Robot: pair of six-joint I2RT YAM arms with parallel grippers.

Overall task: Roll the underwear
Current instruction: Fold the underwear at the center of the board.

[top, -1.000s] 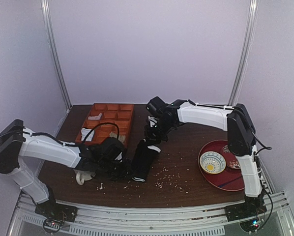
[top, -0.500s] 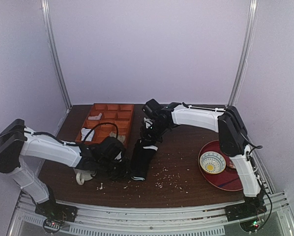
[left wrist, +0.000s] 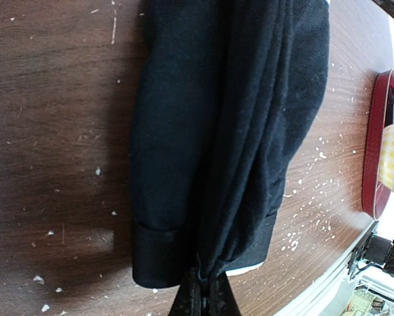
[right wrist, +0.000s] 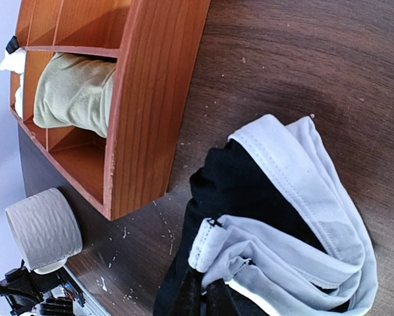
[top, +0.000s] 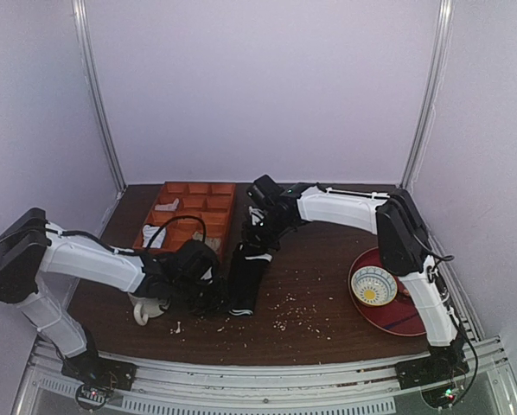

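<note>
1. Stretching is the step in hand, by my reading: the underwear (top: 247, 275) lies as a long black strip near the middle of the counter (top: 328, 251), running from the far side toward the near edge, pinned at both ends.
2. At the far end, the right gripper (top: 260, 237) pinches the fabric; the right wrist view shows its fingers closed on the pale-edged hem (right wrist: 282, 217) (white edging bunched around black cloth).
3. At the near end, the left gripper (top: 208, 290) grips the other end; in the left wrist view its tips clamp a fold of the black cloth (left wrist: 203, 293) where the strip narrows.
4. An orange divided tray (top: 189, 216) sits toward the far left corner, just beside the strip's far end, with an olive roll (right wrist: 75, 92) in one compartment. A red plate (top: 401, 294) holding a bowl (top: 373, 285) sits near the right edge.
5. No roll has formed yet; the fabric is folded lengthwise and flat.
6. The next move likely calls for one end to be turned over onto itself while the other holds the strip taut, keeping the edges aligned so the roll stays tight.
</note>
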